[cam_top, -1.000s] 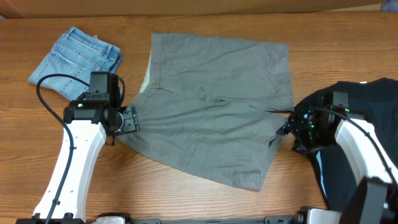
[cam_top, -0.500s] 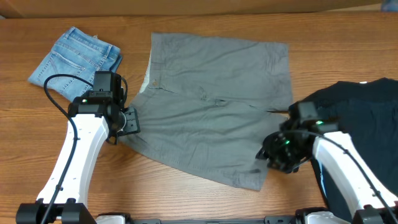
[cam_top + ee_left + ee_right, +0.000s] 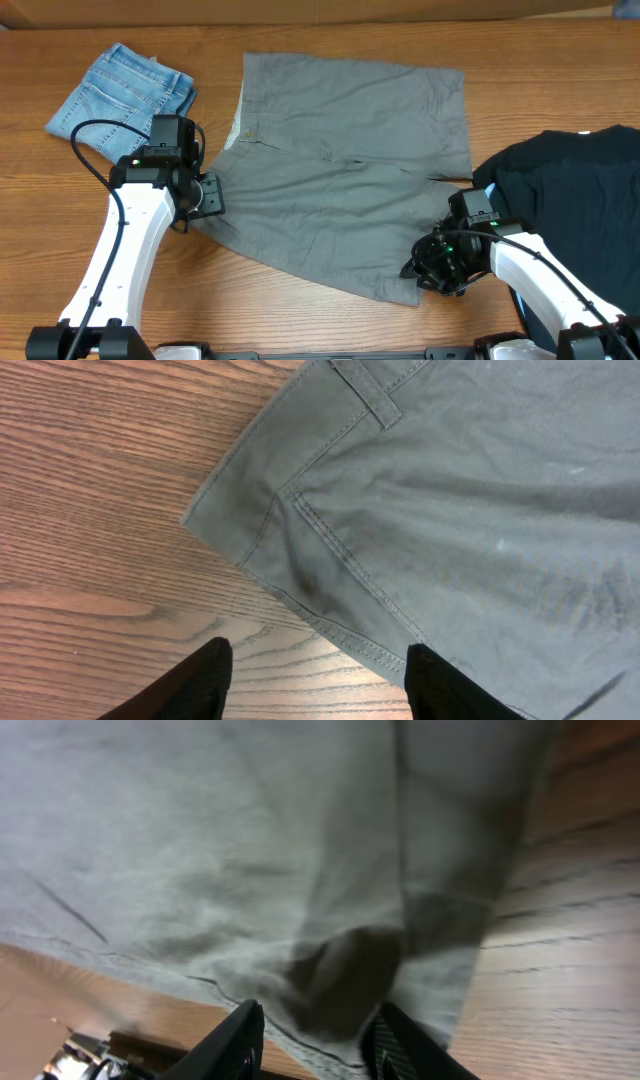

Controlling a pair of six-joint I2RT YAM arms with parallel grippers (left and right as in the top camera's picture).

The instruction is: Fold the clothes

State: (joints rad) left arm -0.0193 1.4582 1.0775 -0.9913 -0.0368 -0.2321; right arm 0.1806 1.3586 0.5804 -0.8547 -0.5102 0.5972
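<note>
The wooden worktop (image 3: pixel 330 320) carries three garments.

1. The grey shorts (image 3: pixel 350 170) lie spread flat at centre, reaching toward the far edge.
2. A dark garment (image 3: pixel 570 190) is heaped at the right edge.
3. Folded denim shorts (image 3: pixel 125 95) sit in the far-left corner.

The left gripper (image 3: pixel 315 660) is released, jaws spread above the left-hand waistband corner of the grey shorts. The right gripper (image 3: pixel 315 1020), toward the near edge, has its fingers apart, straddling the shorts' near-right hem.
</note>
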